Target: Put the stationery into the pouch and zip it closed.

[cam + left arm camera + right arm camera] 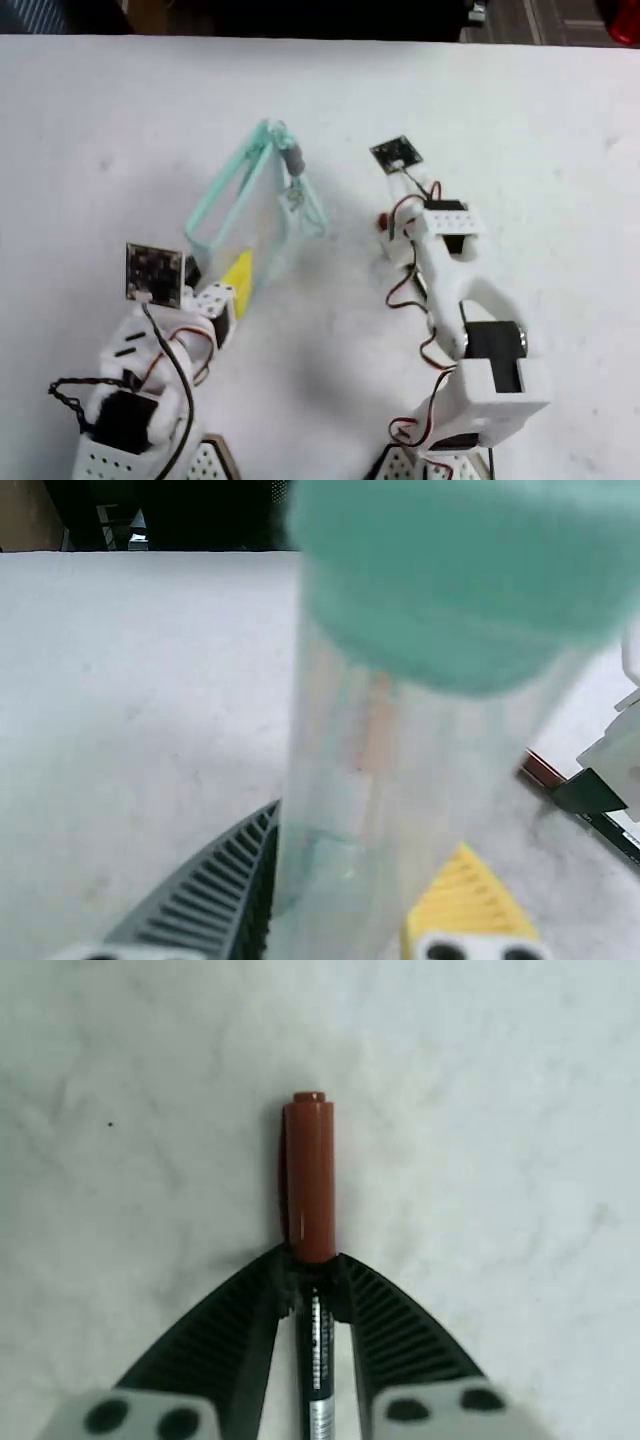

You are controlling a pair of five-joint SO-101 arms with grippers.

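Over on the counter (520, 120), left pincer (365, 835) is clamped on the upright pouch (250, 215), right pincer (312, 1260) grips the pen (308, 1180) nearby; pinched only at the pincer's very end, it could swivel and miss the pouch mouth

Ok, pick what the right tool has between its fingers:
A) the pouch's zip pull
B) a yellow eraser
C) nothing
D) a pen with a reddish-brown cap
D: the right wrist view shows the right tool shut on the dark barrel of a pen, with the reddish-brown cap sticking out past the fingertips.
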